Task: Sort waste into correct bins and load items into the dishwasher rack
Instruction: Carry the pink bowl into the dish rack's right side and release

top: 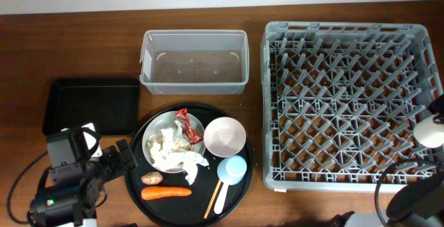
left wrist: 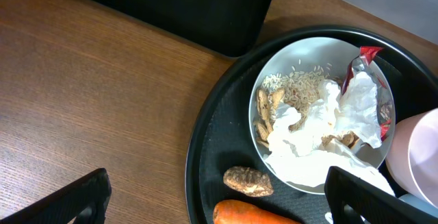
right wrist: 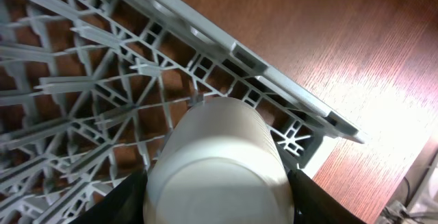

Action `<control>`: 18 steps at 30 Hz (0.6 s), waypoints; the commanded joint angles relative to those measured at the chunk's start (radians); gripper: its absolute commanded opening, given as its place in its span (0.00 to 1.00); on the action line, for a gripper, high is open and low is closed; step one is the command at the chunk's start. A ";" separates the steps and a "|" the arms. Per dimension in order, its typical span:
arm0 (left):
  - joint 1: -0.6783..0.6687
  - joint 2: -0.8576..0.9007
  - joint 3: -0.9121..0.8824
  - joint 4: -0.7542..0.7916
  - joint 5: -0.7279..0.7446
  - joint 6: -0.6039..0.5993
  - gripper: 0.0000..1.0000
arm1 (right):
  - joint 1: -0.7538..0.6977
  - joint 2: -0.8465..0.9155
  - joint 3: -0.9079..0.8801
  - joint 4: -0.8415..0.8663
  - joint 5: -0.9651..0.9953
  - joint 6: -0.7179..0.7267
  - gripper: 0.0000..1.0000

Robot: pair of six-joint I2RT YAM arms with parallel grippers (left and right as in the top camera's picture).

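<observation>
A round black tray [top: 135, 185] holds a white plate [top: 154, 131] with crumpled tissue [top: 182, 160], a red wrapper [top: 187, 125] and rice scraps [left wrist: 301, 85]. It also holds a white bowl [top: 224, 137], a light blue cup [top: 232, 169], a white handle [top: 221, 199], chopsticks [top: 210, 205], a carrot [top: 166, 192] and a brown lump [top: 152, 178]. My left gripper [top: 123, 157] is open at the tray's left rim, its fingers above and to the left of the lump [left wrist: 248, 180] and carrot [left wrist: 253, 215]. My right gripper [right wrist: 217, 196] is shut on a white round cup [right wrist: 219, 162] above the rack's [top: 350, 105] right edge.
The clear tub [top: 194, 62] stands behind the round tray, nothing visible in it. The shallow black rectangular tray [top: 90, 105] lies at the left, just behind my left arm. The rack fills the right side of the table. Bare wood lies to the left of the round tray.
</observation>
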 commanded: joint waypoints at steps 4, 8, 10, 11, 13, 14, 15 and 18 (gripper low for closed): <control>0.006 -0.002 0.019 0.003 -0.007 -0.009 0.99 | -0.025 0.004 -0.084 0.010 0.077 0.064 0.50; 0.006 -0.001 0.019 0.002 -0.007 -0.009 0.99 | -0.025 0.004 -0.101 0.037 0.096 0.067 0.50; 0.006 -0.002 0.019 0.002 -0.007 -0.009 0.99 | -0.025 0.004 -0.116 0.062 0.100 0.067 0.50; 0.006 -0.001 0.019 0.002 -0.007 -0.009 0.99 | -0.025 0.004 -0.121 0.072 0.102 0.067 0.50; 0.006 -0.002 0.019 0.002 -0.007 -0.009 0.99 | -0.025 0.004 -0.123 0.097 0.104 0.067 0.50; 0.006 -0.001 0.019 0.002 -0.007 -0.009 0.99 | -0.026 0.004 -0.123 0.114 0.108 0.067 0.50; 0.006 -0.001 0.019 0.002 -0.007 -0.009 0.99 | -0.031 0.004 -0.123 0.121 0.110 0.067 0.50; 0.006 -0.001 0.019 0.003 -0.007 -0.009 0.99 | -0.052 0.004 -0.123 0.146 0.107 0.067 0.50</control>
